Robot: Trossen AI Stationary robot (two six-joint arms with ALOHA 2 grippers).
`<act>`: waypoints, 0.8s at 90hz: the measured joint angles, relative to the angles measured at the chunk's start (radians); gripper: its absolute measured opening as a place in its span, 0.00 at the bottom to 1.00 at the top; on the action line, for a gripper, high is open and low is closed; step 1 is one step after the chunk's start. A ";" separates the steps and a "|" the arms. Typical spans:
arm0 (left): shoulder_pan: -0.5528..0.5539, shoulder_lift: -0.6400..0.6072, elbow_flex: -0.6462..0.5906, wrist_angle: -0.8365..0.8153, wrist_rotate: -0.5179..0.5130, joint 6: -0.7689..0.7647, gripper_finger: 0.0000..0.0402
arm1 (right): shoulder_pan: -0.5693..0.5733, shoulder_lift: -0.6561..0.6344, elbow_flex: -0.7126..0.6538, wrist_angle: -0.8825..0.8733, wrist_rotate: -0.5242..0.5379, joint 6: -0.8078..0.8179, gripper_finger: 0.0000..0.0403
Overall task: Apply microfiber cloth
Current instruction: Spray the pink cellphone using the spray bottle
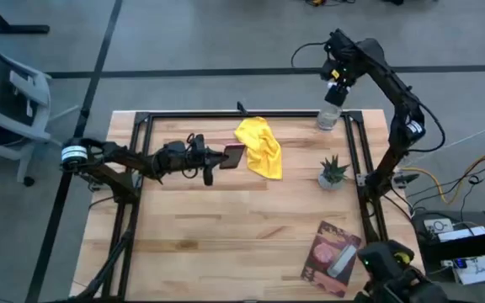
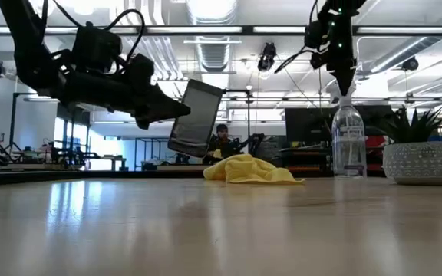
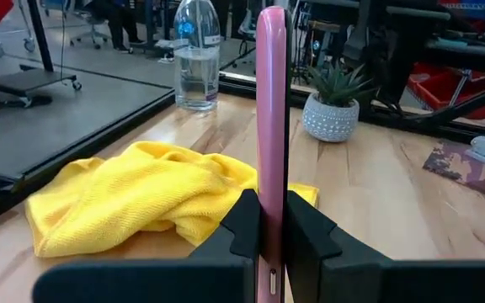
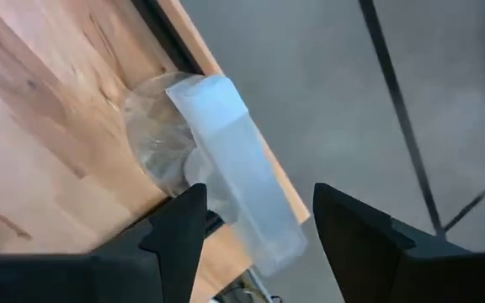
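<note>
The yellow microfiber cloth (image 1: pixel 259 147) lies crumpled on the wooden table (image 1: pixel 226 227), near its far edge, with no gripper on it; it also shows in the low view (image 2: pixel 248 170) and the left wrist view (image 3: pixel 141 202). Just left of the cloth, my left gripper (image 1: pixel 217 160) is shut on a pink-cased phone (image 1: pixel 232 156) held above the table. At the far right, my right gripper (image 1: pixel 337 80) hangs open over a clear spray bottle (image 1: pixel 330 114), its fingers on either side of the spray head (image 4: pixel 234 194). My left gripper pinches the phone's two flat faces between its fingers, at the middle of one long edge. The fingers come level from the table's left and lie across the phone. The phone (image 2: pixel 196 116) sticks out past the fingertips toward the cloth, tilted and clear of the table.
A small potted plant (image 1: pixel 333 172) stands right of the cloth. A pink-and-dark flat packet (image 1: pixel 333 257) lies at the near right corner. A black frame (image 1: pixel 141 118) runs along the table's far and side edges. The table's near middle holds open wood.
</note>
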 joint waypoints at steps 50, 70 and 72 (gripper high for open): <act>0.000 0.000 0.000 0.000 0.000 0.009 0.02 | 0.001 0.003 -0.004 -0.033 -0.124 0.026 0.24; 0.000 -0.002 0.000 0.001 0.000 0.009 0.02 | 0.002 -0.005 -0.002 -0.035 -0.164 0.041 0.16; 0.000 -0.002 0.000 0.001 0.000 0.009 0.02 | 0.002 -0.007 -0.003 -0.035 -0.169 0.044 0.16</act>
